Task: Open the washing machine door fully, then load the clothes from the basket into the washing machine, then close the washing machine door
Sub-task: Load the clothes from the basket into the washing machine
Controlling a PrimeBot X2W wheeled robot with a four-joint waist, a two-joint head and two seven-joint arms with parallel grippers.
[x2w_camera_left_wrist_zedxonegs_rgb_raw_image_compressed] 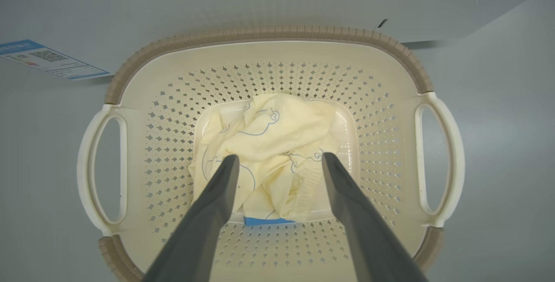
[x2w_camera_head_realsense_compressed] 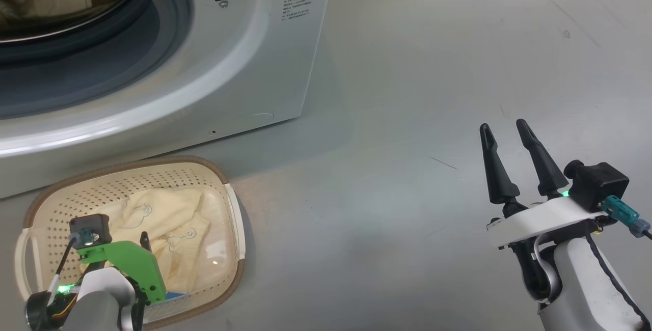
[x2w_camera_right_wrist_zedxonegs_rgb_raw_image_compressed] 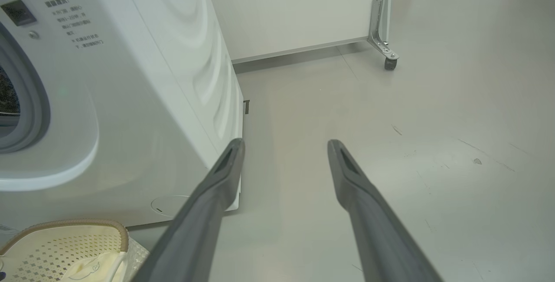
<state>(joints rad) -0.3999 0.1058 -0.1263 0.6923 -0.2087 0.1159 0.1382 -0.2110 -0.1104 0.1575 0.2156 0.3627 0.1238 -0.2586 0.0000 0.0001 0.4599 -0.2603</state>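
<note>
The washing machine [x2w_camera_head_realsense_compressed: 265, 40] is finished in white, marked with small dark printed text, and its opening is ringed by a grey rubber seal [x2w_camera_head_realsense_compressed: 102, 71]. The basket [x2w_camera_left_wrist_zedxonegs_rgb_raw_image_compressed: 173, 113] is coloured cream, its walls patterned with rows of small diamond-shaped holes, and its rim [x2w_camera_left_wrist_zedxonegs_rgb_raw_image_compressed: 269, 32] is done in ribbed brown. The clothes [x2w_camera_left_wrist_zedxonegs_rgb_raw_image_compressed: 277, 139] are rendered in pale cream, printed with thin blue outlines. A blue and white label sticker [x2w_camera_left_wrist_zedxonegs_rgb_raw_image_compressed: 47, 58] is shown. The floor [x2w_camera_head_realsense_compressed: 407, 91] is coloured pale grey. The left gripper [x2w_camera_left_wrist_zedxonegs_rgb_raw_image_compressed: 279, 159] and the right gripper [x2w_camera_head_realsense_compressed: 503, 126] are fingered in dark grey to black.
</note>
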